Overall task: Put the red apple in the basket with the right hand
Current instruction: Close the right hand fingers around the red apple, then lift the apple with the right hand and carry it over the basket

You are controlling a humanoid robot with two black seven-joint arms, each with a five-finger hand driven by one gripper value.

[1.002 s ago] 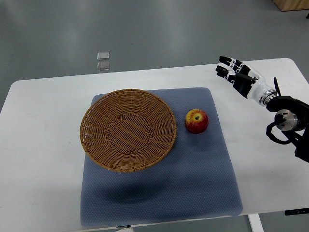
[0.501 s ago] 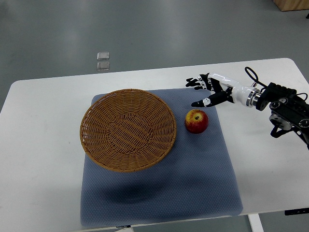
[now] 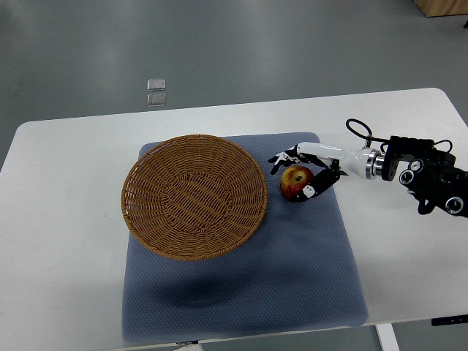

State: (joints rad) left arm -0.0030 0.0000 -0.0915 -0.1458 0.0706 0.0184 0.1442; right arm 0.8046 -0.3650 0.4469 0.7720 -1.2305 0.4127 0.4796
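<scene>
A red apple [image 3: 295,181] with a yellow patch lies on the blue-grey mat [image 3: 292,278], just right of the round wicker basket [image 3: 129,191]. My right hand [image 3: 291,176] reaches in from the right and is still open around the apple: the fingers [image 3: 281,158] reach past its far side and the thumb lies over its near right side. The apple still rests on the mat. Nothing lies in the basket. My left hand is out of view.
The mat covers the middle of a white table [image 3: 66,256], whose edges run close on the near and far sides. My right forearm and its black wrist housing [image 3: 428,175] hang over the table's right part. Two small clear squares [image 3: 156,93] lie on the floor behind.
My right hand swept in from the far right corner, came down left onto the apple, and its fingers stayed open around it. The apple and basket have not moved.
</scene>
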